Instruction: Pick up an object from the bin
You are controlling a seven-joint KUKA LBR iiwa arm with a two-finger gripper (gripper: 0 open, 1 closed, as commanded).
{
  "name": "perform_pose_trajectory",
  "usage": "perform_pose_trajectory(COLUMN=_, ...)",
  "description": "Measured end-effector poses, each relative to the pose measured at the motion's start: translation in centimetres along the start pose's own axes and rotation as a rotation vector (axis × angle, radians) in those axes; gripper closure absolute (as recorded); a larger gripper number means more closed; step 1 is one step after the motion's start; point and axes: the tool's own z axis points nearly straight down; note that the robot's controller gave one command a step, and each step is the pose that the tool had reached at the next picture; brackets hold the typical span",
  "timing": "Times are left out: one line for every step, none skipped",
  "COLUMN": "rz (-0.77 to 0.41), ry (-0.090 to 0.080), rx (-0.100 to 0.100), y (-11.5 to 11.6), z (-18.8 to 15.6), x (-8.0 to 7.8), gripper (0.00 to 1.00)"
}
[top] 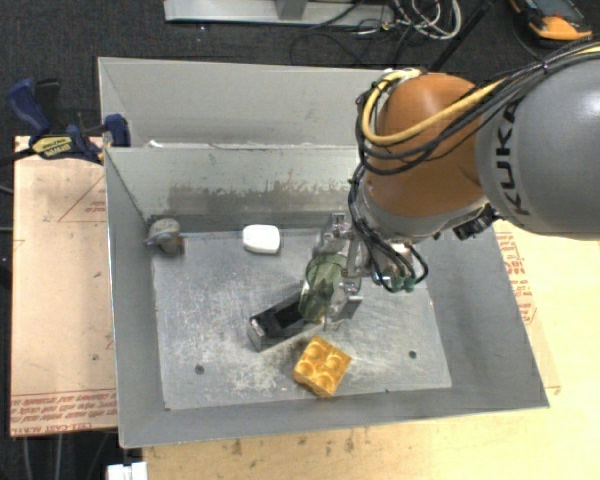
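My gripper (330,293) hangs over the middle of the bin, below the orange wrist cover. It is shut on a dull green rounded thing (322,276) held between its metal fingers. Just under and to the left of it, a black oblong block (276,324) lies slanted on the floor, its right end touching or just beneath the fingertips. A yellow studded brick (321,365) lies a little below the gripper, near the bin's front wall.
A white rounded piece (262,239) lies by the back wall, left of the gripper. A grey round knob (164,233) sits in the back left corner. The arm and its cables cover the bin's right back part.
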Motion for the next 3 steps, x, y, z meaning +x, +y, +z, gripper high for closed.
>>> perform_pose_trajectory(rz=0.002, ry=-0.008, rx=-0.001, y=0.0, z=-0.5, x=-0.2, gripper=0.0)
perform_pose_trajectory(rz=-0.123, ry=-0.016, rx=-0.01, y=1.0, z=4.0, x=-1.0, gripper=0.0)
perform_pose_trajectory(rz=-0.152, ry=-0.027, rx=-0.001, y=1.0, z=10.5, x=-1.9, gripper=0.0)
